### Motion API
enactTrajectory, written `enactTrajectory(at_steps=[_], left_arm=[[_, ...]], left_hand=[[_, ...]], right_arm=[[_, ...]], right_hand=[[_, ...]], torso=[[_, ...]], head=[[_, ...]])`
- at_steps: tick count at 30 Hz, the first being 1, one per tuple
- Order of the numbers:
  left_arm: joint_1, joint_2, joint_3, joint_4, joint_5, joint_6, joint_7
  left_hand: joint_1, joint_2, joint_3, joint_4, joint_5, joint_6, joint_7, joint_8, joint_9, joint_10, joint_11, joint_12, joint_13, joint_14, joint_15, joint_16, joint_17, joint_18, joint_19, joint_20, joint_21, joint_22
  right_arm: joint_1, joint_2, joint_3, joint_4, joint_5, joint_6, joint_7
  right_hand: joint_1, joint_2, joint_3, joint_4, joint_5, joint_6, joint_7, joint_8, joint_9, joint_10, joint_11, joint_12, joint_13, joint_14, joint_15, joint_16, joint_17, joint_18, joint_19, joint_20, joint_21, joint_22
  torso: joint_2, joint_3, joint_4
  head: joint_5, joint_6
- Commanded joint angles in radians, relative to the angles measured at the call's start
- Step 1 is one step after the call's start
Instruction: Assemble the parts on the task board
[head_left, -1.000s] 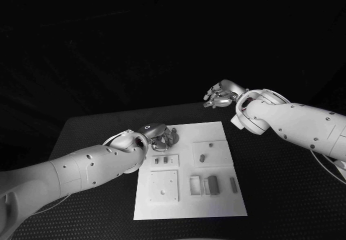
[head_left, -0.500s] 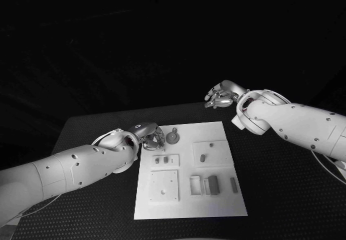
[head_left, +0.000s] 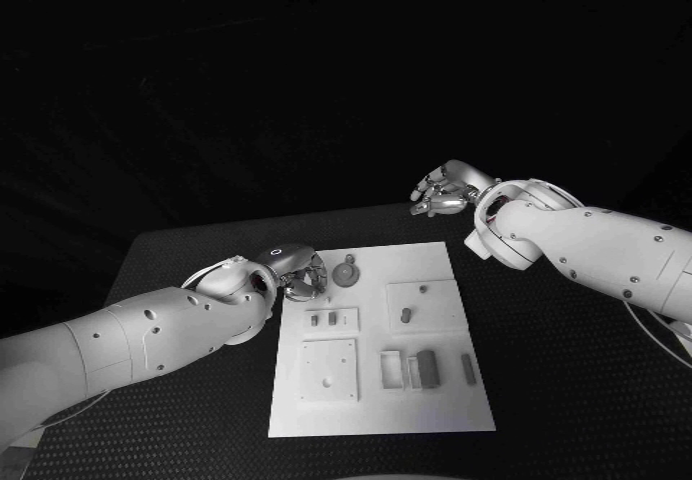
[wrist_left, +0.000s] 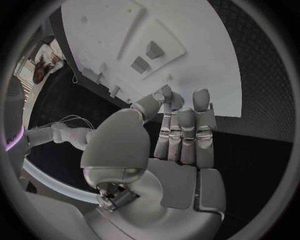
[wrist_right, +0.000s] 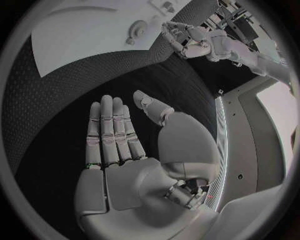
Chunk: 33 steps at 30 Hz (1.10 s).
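Black textured surface (head_left: 577, 380) carries a white rectangular task board (head_left: 378, 420) in its middle, flanked by two white arms. On the board several raised white square plates act as holders: one near the left arm has two small grey parts (head_left: 325, 320) standing in it, another further right holds a slim grey peg (head_left: 405, 316), and a nearer one shows only a small hole. A round grey disc with a tab (head_left: 346, 272) lies loose at the board's far end, and grey blocks (head_left: 424, 367) sit near its nearer edge.

Most pieces look unplaced, so I judge the assembly barely begun.

Left robot hand (head_left: 304, 275) hovers at the board's far left corner, just beside the disc, fingers curled in against the thumb, probably holding something small. Right robot hand (head_left: 443, 190) hangs beyond the board, spread and empty.
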Motion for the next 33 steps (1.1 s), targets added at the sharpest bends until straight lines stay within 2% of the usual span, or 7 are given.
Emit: enactTrajectory(at_steps=[1,13,18,33], left_arm=[[0.000,0.010,-0.001,-0.008,-0.041,0.013,0.000],[0.000,0.031,-0.006,-0.016,-0.049,0.046,0.000],[0.000,0.028,-0.007,-0.015,-0.057,0.074,-0.004],[0.000,0.030,-0.011,-0.022,-0.072,0.101,-0.012]], left_hand=[[-0.002,0.011,0.004,-0.001,0.003,0.010,0.004,0.005,0.002,0.007,0.002,0.004,0.001,0.002,-0.006,0.007,0.001,0.061,0.006,0.001,0.005,0.024],[-0.002,0.012,0.005,-0.001,0.003,0.011,0.004,0.005,0.002,0.009,0.001,0.004,0.002,0.003,-0.006,0.007,0.001,0.061,0.007,0.000,0.006,0.024],[-0.002,0.012,0.005,-0.001,0.003,0.011,0.003,0.005,0.001,0.009,0.001,0.004,0.002,0.004,-0.006,0.007,0.001,0.061,0.007,0.000,0.007,0.023],[-0.002,0.013,0.004,-0.001,0.003,0.011,0.003,0.005,0.001,0.009,0.001,0.003,0.003,0.005,-0.007,0.008,0.001,0.060,0.007,-0.001,0.007,0.023]], right_arm=[[-0.001,0.001,0.000,0.000,0.002,0.009,0.010],[-0.002,0.004,0.000,-0.002,0.002,0.010,0.010],[-0.003,0.003,0.000,-0.002,0.002,0.010,0.011],[-0.004,0.004,0.000,-0.003,0.002,0.010,0.011]], right_hand=[[0.003,0.004,-0.002,-0.001,-0.005,-0.006,0.002,0.005,-0.002,0.008,0.001,-0.006,-0.001,0.008,0.000,-0.006,0.001,-0.010,-0.001,0.003,-0.006,0.001],[0.004,0.004,-0.002,-0.001,-0.005,-0.006,0.002,0.005,-0.002,0.008,0.001,-0.006,-0.002,0.009,0.000,-0.007,0.002,-0.010,-0.001,0.003,-0.007,0.002],[0.004,0.005,-0.002,-0.001,-0.005,-0.007,0.002,0.005,-0.002,0.008,0.001,-0.007,-0.003,0.009,0.000,-0.008,0.002,-0.010,-0.001,0.003,-0.007,0.002],[0.004,0.005,-0.003,-0.001,-0.005,-0.007,0.002,0.005,-0.002,0.009,0.001,-0.007,-0.004,0.009,0.000,-0.009,0.003,-0.009,-0.001,0.003,-0.008,0.003]], torso=[[0.000,0.0021,-0.0010],[-0.001,0.0027,-0.0016],[-0.001,0.0026,-0.0016],[-0.001,0.0021,-0.0014]], head=[[-0.001,-0.001],[0.002,-0.004],[0.002,-0.006],[0.004,-0.009]])
